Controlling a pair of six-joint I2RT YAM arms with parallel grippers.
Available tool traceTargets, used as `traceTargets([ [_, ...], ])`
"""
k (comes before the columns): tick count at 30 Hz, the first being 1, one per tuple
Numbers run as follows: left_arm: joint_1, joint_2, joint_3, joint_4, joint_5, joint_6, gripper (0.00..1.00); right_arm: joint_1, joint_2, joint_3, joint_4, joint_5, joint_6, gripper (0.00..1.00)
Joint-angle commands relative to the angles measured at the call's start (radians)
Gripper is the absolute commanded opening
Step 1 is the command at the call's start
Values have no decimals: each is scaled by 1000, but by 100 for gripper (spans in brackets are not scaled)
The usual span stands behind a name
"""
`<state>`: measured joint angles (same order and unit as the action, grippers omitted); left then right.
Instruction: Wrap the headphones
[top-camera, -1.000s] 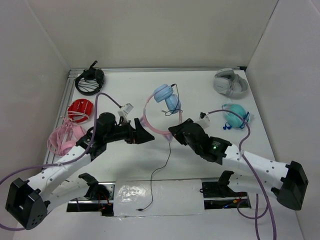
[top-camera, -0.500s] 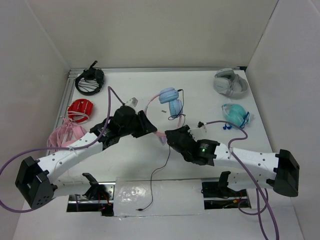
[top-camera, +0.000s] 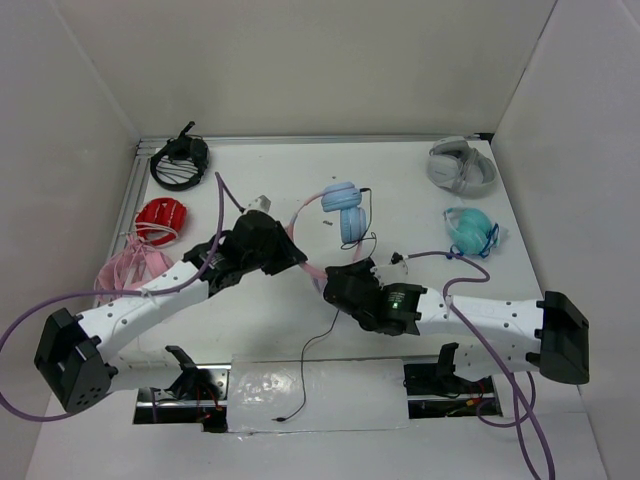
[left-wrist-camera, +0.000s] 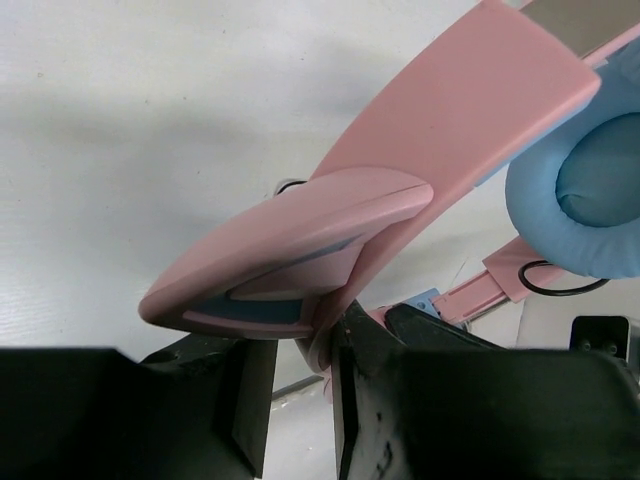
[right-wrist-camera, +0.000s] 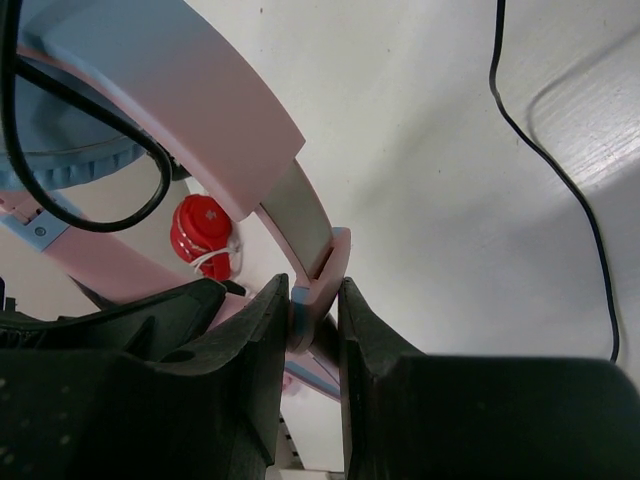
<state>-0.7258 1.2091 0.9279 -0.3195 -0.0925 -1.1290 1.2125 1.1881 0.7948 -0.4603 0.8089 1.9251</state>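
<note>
The headphones (top-camera: 344, 211) are near the middle of the table (top-camera: 400, 180), between the two arms. Their two light blue cups (top-camera: 341, 198) are close together on the far side, and the thin pink band (left-wrist-camera: 470, 110) bends from them toward the near side. I cannot tell whether the cups rest on the table or hang a little above it. The left hand (left-wrist-camera: 305, 375) is closing on the band: the band goes down between its two black fingers (left-wrist-camera: 255, 400), just under a pink cat ear (left-wrist-camera: 290, 260) with a blue inner part. The right hand (right-wrist-camera: 314, 300) is clenched on the band, at another place, where a grey strip of the band enters a pink end piece; both its fingers touch the band there. From above, the two hands are just beside each other on the near part of the band. The black cable (top-camera: 303, 375) makes a loop beside the cups, then it runs from under the right hand toward the near edge of the table and lies loose there. Other headphones lie well apart from these: black headphones (top-camera: 180, 160), red headphones (top-camera: 160, 218) and pink headphones (top-camera: 130, 272) on the left side, grey headphones (top-camera: 462, 165) and turquoise headphones (top-camera: 470, 230) on the right side.
</note>
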Motion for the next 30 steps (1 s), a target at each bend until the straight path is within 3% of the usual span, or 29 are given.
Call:
traceTargets([
  [1,2,18,51,0,-67,6,35,38,-4,70,51,59,14,0],
  [9,-24,78,112,-75,-159,-45,30,55,16,113,38,52,-15,0],
  [11,-32,90,124,-75,-173,-35,22,56,18,121,35,49,-26,0],
  [12,-31,95,129,-75,-176,-31,8,53,19,123,35,43,-29,0],
  [13,-30,104,138,-76,-179,-25,0,55,25,132,31,38,-38,0],
  [15,-30,112,156,-79,-187,7,0,55,31,147,-9,26,-55,1],
  [18,-32,116,179,-67,-222,87,0,55,44,194,-93,21,-138,27],
  [19,-31,121,193,-88,-251,118,0,56,44,223,-116,19,-174,45],
  [20,-30,127,224,-102,-278,147,0,56,35,242,-176,26,-223,69],
  [21,-30,132,241,-102,-279,167,0,56,34,248,-205,26,-244,69],
  [24,-26,151,307,-167,-328,221,0,58,-43,230,-242,42,-334,94],
  [25,-23,156,318,-165,-331,266,0,58,-63,222,-226,33,-468,100],
  [27,-17,153,339,-156,-328,301,0,58,-137,201,-190,19,-566,100],
  [28,-14,150,342,-144,-314,346,0,58,-162,192,-155,4,-741,100],
  [30,14,136,332,-58,-233,475,0,58,-221,169,-92,-48,-881,100],
])
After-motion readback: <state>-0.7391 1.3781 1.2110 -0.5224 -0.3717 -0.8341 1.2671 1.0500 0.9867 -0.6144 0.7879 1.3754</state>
